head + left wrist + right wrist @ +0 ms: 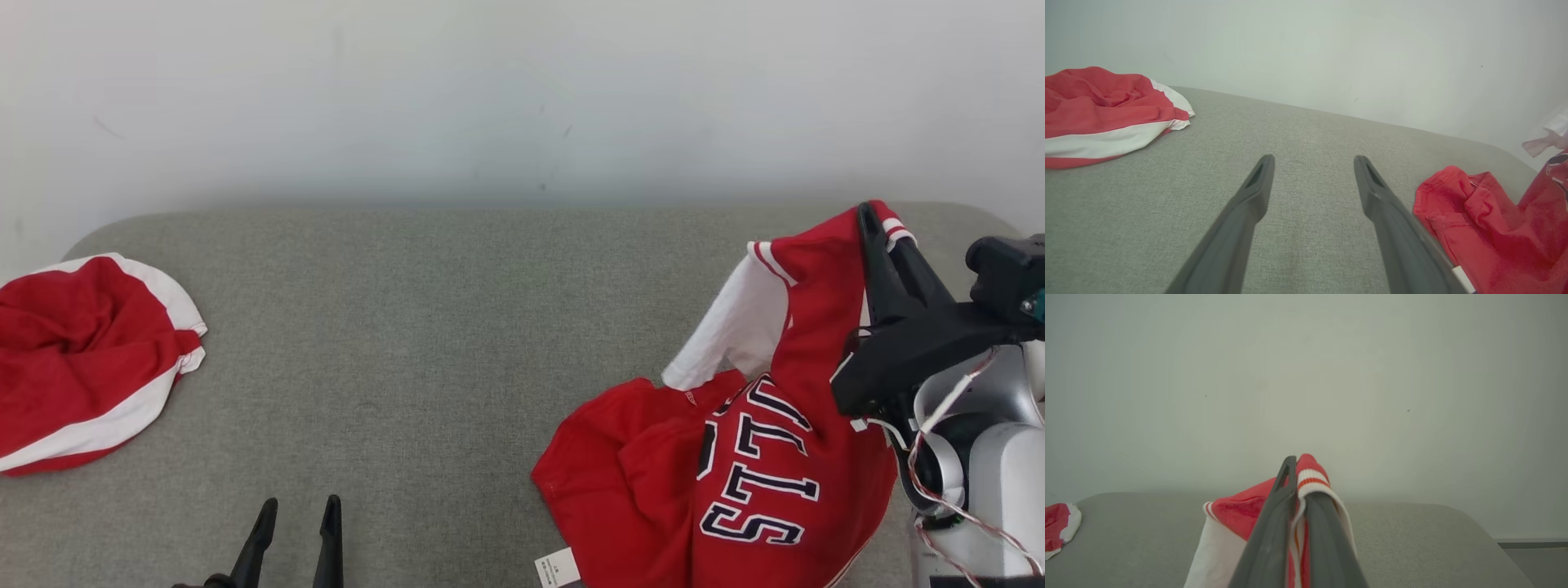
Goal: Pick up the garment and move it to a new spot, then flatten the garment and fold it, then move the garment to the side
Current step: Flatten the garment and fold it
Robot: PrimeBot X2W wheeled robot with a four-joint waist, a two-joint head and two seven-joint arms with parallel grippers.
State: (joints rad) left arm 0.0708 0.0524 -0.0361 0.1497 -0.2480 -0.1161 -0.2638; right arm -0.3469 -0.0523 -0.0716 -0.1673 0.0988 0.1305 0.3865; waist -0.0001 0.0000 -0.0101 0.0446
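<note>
a: what are the hands doing, nearest first?

b: the left gripper [300, 502] sits low at the near edge over the grey upholstered surface [424, 327]. its two fingers are spread wide, with nothing between them and no cloth touching them. the right gripper [867, 214] is up at the right, fingers pinched together on a red-and-white striped band of the red jersey [759, 474].

a: how many of each?

b: two grippers and two garments. one is the jersey. the other is a red-and-white garment [82, 359] bunched at the left edge of the surface, well apart from both grippers. one white label [558, 567] shows at the jersey's near hem.

a: and where does the jersey lie from the hand?

b: it drapes down from the right gripper's tips. a white sleeve [735, 327] hangs just left of the fingers. the lower part, with dark outlined letters, is heaped on the surface below, to the right of the left gripper and apart from it. behind it all is a plain pale wall [522, 98].
</note>
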